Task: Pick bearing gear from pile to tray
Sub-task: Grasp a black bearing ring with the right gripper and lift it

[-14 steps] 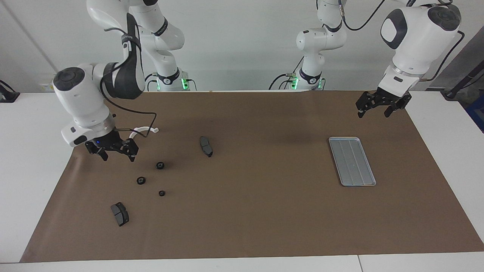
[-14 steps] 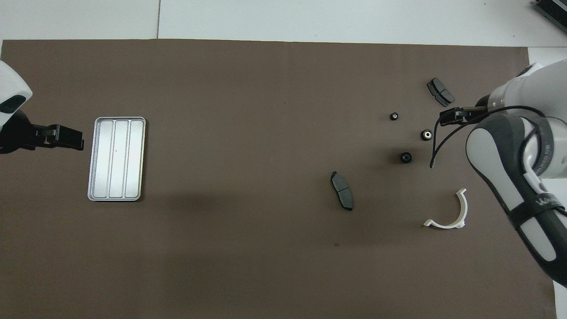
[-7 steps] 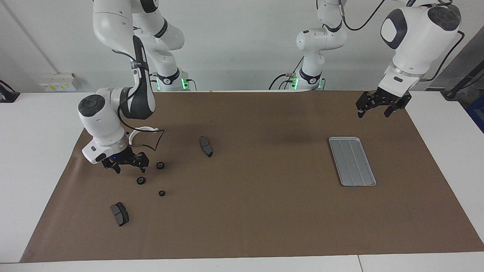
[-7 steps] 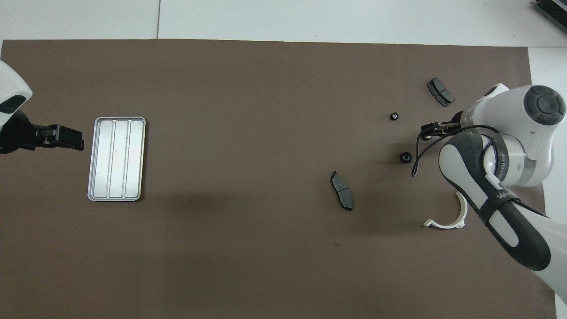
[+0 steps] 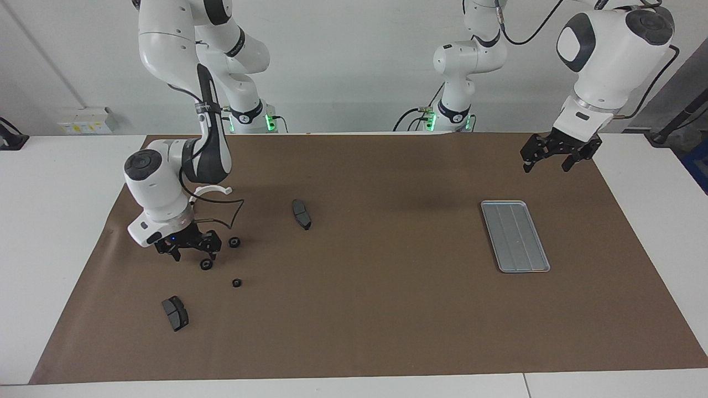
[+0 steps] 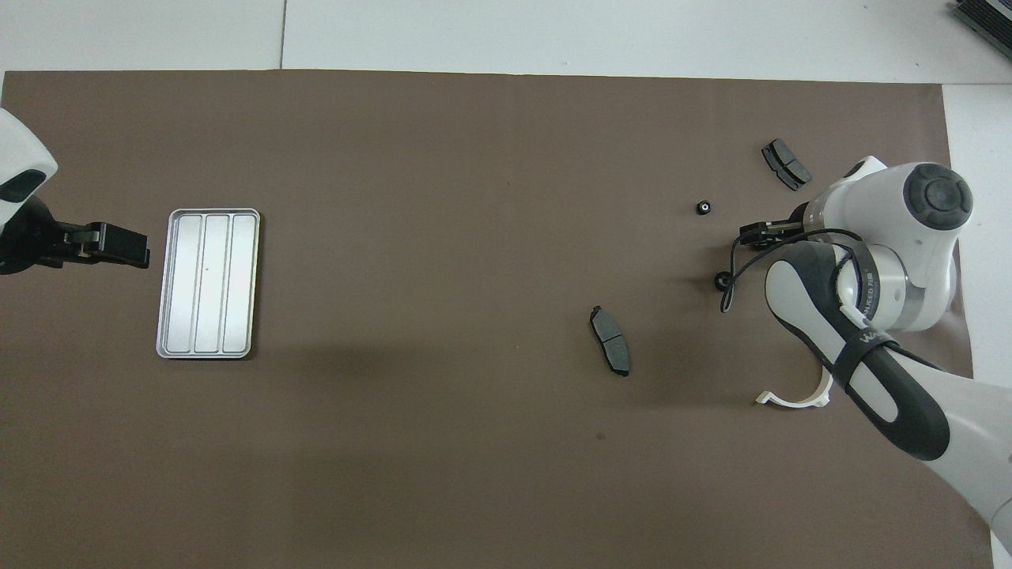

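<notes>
Three small black gears lie on the brown mat at the right arm's end: one (image 5: 234,241) nearest the robots, one (image 5: 206,265) in the middle, one (image 5: 237,283) farthest. My right gripper (image 5: 194,256) is open and hangs low over the middle gear, its fingertips just above it. In the overhead view the right gripper (image 6: 757,235) hides that gear; the other two gears (image 6: 703,208) (image 6: 722,279) show. The silver tray (image 5: 514,236) (image 6: 207,283) lies empty at the left arm's end. My left gripper (image 5: 555,159) (image 6: 118,245) waits open in the air beside the tray.
Two dark brake pads (image 5: 301,214) (image 5: 175,313) and a white half-ring bracket (image 5: 210,190) lie around the gears. The right arm's cable (image 5: 229,213) loops near the nearest gear. The brown mat (image 5: 376,287) covers the table.
My right gripper has come down to just above the middle gear. The left arm, the gears and the tray have not moved.
</notes>
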`<state>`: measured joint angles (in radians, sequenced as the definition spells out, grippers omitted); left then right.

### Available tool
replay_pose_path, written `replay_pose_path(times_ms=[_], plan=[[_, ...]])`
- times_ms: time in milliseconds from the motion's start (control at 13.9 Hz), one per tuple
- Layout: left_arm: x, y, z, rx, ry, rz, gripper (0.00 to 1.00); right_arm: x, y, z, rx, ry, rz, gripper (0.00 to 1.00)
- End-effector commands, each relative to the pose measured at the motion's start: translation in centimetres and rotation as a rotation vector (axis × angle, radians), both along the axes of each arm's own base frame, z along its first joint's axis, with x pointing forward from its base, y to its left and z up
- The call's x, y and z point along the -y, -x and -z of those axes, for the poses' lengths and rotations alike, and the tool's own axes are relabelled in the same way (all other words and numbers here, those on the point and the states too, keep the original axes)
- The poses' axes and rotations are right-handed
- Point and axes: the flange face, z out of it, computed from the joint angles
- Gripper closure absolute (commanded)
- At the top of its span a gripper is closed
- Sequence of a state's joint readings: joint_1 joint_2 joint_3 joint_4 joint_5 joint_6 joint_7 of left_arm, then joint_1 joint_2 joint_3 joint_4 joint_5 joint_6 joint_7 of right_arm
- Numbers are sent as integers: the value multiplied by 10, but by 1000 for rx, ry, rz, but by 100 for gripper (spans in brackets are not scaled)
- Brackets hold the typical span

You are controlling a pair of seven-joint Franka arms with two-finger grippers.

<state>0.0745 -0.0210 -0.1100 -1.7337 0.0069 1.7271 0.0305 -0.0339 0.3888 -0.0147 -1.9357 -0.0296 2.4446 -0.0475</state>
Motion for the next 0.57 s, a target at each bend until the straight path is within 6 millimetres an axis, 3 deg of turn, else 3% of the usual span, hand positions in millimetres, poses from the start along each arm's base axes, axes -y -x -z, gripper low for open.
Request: replay_pose_path(times_ms=[0, 144, 287, 502], plan=[[-4, 8, -4, -7, -13, 9, 0, 0, -2, 3, 10, -11, -14, 23], [-4, 8, -4, -7, -13, 9, 0, -18, -2, 6, 7, -12, -36, 29], [-4, 8, -4, -7, -13, 9, 0, -22, -2, 9, 2, -16, -10, 36], [-4, 8, -4, -7, -13, 9, 0, -16, -2, 9, 3, -2, -29, 36]])
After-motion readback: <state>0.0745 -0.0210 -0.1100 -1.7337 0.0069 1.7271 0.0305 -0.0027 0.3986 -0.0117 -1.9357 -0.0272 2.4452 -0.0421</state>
